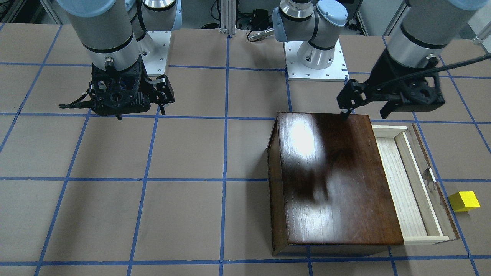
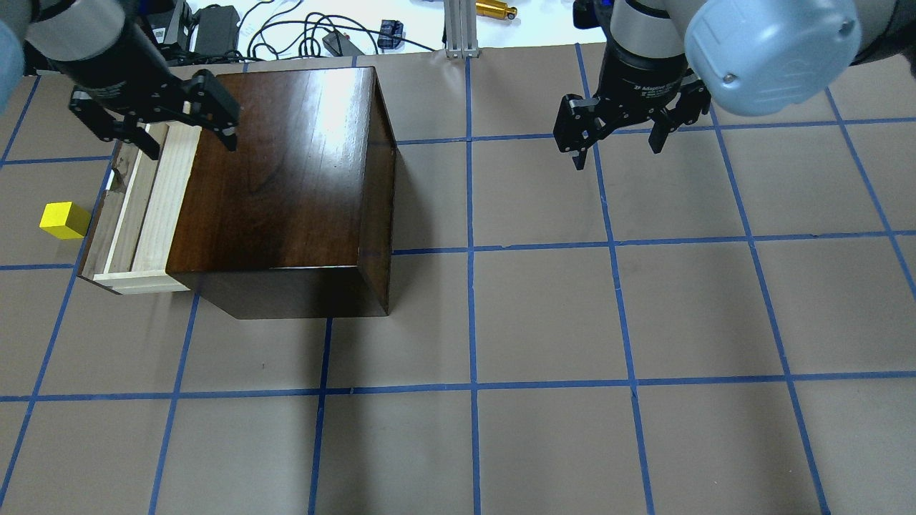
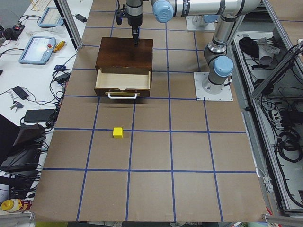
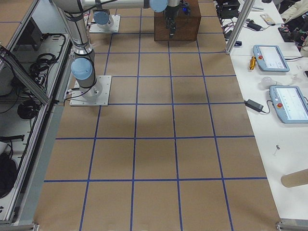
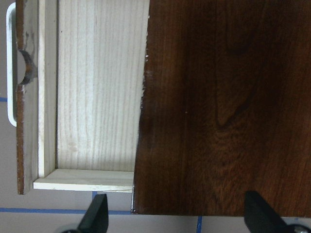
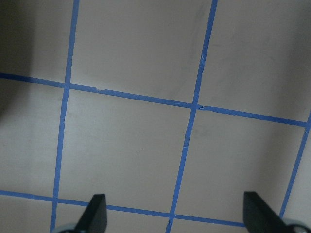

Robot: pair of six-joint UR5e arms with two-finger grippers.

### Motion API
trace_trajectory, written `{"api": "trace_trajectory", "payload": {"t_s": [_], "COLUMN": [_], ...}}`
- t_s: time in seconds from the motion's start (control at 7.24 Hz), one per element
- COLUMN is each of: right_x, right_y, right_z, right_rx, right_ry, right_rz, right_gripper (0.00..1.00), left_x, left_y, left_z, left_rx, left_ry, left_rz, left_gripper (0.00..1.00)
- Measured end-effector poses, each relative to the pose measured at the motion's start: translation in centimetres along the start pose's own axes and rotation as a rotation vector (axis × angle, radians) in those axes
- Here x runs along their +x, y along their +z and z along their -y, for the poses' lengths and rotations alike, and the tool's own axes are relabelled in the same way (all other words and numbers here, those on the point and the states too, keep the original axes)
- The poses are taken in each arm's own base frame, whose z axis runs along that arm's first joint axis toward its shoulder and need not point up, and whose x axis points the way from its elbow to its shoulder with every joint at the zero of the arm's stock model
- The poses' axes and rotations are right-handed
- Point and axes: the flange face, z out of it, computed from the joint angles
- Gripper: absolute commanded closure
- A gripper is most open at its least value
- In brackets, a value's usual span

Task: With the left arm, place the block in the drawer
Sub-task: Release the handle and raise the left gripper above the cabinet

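Note:
The yellow block (image 1: 464,201) lies on the table beside the drawer's front, apart from it; it also shows in the overhead view (image 2: 64,219) and the exterior left view (image 3: 118,132). The drawer (image 1: 399,184) is pulled out of the dark-brown wooden box (image 1: 333,180) and is empty (image 2: 161,200). My left gripper (image 2: 192,146) is open and empty above the far end of the box and drawer (image 1: 366,113). Its wrist view looks down on the drawer floor (image 5: 97,87) and box top. My right gripper (image 2: 617,156) is open and empty over bare table, far from the box.
The drawer's front has a pale handle (image 5: 10,63) facing the block. The table is brown paper with a blue tape grid (image 2: 472,250). The arm bases (image 1: 314,57) stand at the robot's edge. Cables and devices (image 2: 215,21) lie beyond the far edge.

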Motion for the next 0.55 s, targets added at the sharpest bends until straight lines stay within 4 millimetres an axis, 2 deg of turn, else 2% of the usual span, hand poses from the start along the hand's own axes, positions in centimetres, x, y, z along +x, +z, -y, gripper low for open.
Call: {"api": "trace_trajectory", "payload": {"t_s": [0.14,0.28,0.41,0.55], "right_x": [0.0,0.0,0.0,0.0], "right_y": [0.0,0.0,0.0,0.0], "right_z": [0.0,0.0,0.0,0.0], "right_rx": [0.0,0.0,0.0,0.0], "right_ry": [0.0,-0.001,-0.001,-0.001], "right_rz": [0.0,0.0,0.0,0.0], "right_gripper": [0.0,0.0,0.0,0.0], "left_x": [2.5,3.4,3.7,3.0], "left_y": [0.0,-0.1,-0.2,-0.3], "left_z": [-0.4,-0.5,-0.5,-0.3], "left_rx": [0.006,0.01,0.013,0.015], "left_ry": [0.026,0.039,0.044,0.057], "left_rz": [0.006,0.007,0.007,0.005], "left_gripper": [0.0,0.0,0.0,0.0]}}
